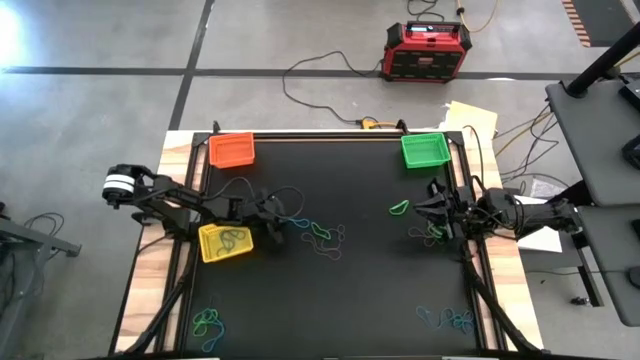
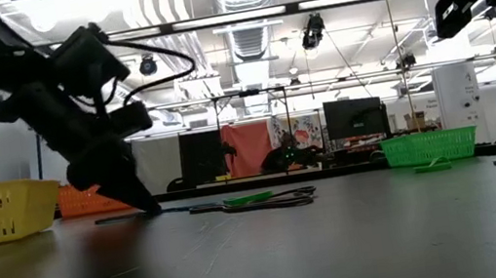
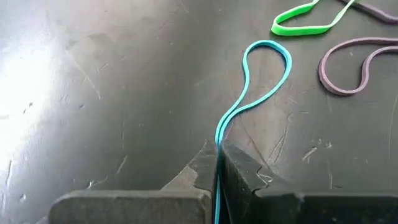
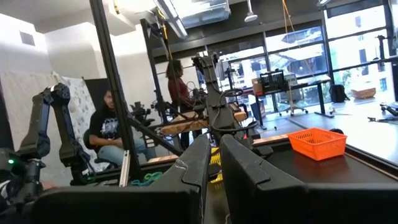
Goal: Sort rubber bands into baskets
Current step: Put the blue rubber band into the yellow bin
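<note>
My left gripper (image 3: 217,163) is low over the black table mat, just right of the yellow basket (image 1: 225,242), and is shut on a light blue rubber band (image 3: 267,68). A green band (image 3: 305,22) and a purplish band (image 3: 348,68) lie flat just beyond it. More rubber bands (image 1: 322,236) are scattered mid-table. The orange basket (image 1: 232,150) stands at the far left and the green basket (image 1: 424,150) at the far right. My right gripper (image 4: 214,168) is shut on nothing and hangs raised at the table's right side (image 1: 435,212). My left gripper pinches the near end of the blue band (image 3: 219,142) between its two fingers, squeezing the loop's two strands together. The fingers slant down from the table's left side, and their tips (image 2: 145,206) are at the table surface. The band's open far loop (image 3: 268,53) lies flat on the mat.
Further clusters of bands lie at the near left (image 1: 208,322), the near right (image 1: 447,320) and under the right arm (image 1: 425,232). A red-and-black box (image 1: 425,52) with cables sits on the floor beyond the table. People show in the room behind (image 4: 109,130).
</note>
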Robot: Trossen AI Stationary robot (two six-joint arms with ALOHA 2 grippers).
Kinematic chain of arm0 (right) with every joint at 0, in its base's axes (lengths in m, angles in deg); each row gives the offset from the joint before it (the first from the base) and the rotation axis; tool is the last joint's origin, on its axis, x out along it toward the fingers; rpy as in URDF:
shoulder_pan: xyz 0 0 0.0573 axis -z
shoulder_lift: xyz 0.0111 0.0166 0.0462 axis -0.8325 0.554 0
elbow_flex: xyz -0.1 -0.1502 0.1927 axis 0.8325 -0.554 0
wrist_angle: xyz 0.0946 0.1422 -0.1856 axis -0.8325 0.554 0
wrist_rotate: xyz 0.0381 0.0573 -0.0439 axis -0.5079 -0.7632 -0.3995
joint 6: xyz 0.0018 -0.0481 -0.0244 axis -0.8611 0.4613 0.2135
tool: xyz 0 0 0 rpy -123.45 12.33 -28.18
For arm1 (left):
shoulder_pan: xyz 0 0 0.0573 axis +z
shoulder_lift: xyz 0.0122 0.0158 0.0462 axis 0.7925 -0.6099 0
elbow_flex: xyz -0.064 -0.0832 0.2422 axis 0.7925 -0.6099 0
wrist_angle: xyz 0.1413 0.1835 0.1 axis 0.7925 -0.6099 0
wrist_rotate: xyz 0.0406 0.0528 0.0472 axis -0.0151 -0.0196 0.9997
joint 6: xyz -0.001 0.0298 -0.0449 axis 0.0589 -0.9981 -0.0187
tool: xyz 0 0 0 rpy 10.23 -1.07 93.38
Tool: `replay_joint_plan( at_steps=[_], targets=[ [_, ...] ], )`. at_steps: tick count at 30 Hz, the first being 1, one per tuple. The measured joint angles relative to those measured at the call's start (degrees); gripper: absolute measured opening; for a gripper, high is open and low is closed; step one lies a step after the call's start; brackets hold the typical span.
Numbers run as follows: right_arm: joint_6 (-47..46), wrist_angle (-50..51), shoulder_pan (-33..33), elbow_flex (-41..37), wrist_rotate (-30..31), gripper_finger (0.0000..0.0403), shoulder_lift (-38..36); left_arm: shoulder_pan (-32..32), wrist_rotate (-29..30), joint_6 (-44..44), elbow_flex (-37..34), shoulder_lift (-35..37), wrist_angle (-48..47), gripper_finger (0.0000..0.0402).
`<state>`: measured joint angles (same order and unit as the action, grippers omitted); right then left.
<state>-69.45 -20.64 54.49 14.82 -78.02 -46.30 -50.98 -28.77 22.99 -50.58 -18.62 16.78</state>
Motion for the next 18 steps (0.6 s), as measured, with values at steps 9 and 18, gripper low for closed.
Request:
replay_joint_plan(
  at_steps=[9, 18],
  targets=[
    [-0.02, 0.02, 0.0, 0.01, 0.06, 0.0034, 0.0, -0.21, -0.28, -4.03, 10.61, 0.98, -12.55, 0.0],
    [-0.07, 0.02, 0.0, 0.01, 0.08, 0.0034, 0.0, -3.83, -0.11, -3.64, 16.41, 5.64, -21.92, 0.0]
  ],
)
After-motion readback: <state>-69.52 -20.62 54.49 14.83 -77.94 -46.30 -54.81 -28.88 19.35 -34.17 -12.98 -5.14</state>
